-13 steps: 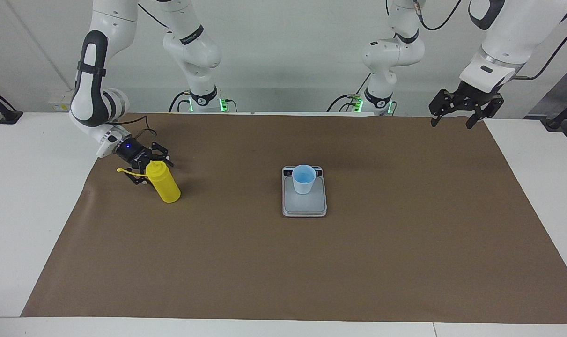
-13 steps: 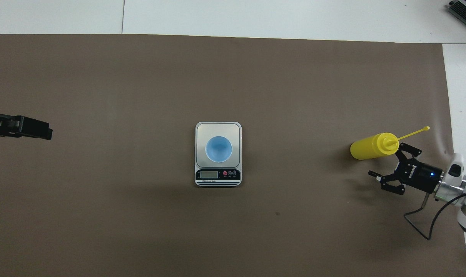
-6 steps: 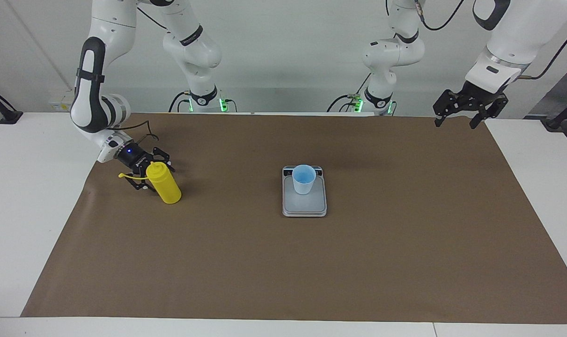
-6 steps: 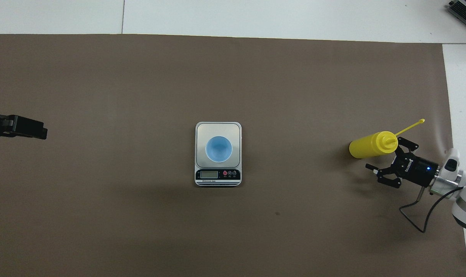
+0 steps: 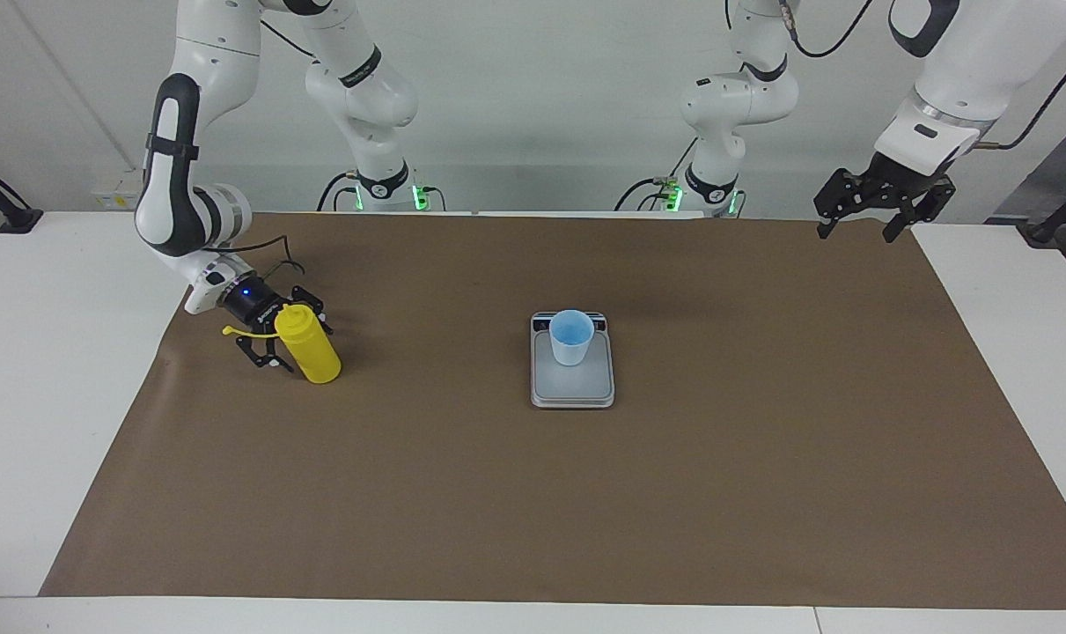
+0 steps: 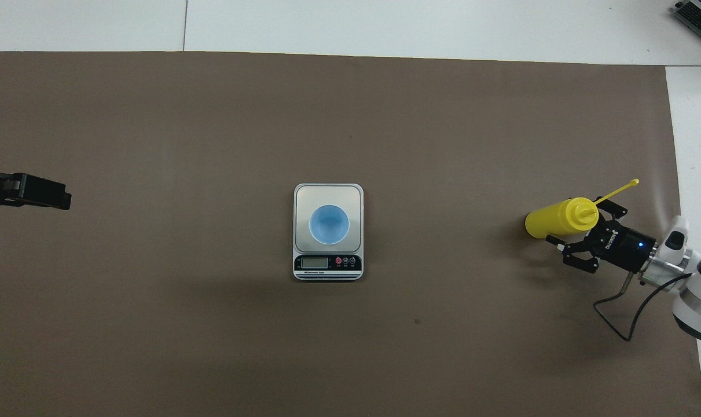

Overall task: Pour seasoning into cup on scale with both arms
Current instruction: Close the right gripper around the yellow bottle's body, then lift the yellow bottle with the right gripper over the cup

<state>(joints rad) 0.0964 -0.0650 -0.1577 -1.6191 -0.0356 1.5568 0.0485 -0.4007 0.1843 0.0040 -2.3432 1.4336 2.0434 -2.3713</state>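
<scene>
Barely begun: the bright yellow plastic squeeze bottle [image 5: 308, 350] stands ungripped at the right arm's end, the right gripper [image 5: 279, 342], fingers wide, at its nozzle, the small light blue plastic cup [image 5: 571, 336] sits on the silver-grey scale [image 5: 572, 386], and the left gripper [image 5: 863, 215] waits wide open.

The left hand [image 6: 23, 192] is cut off by the overhead view's nine o'clock edge. The scale [image 5: 572, 383] display digits are too small to read.
</scene>
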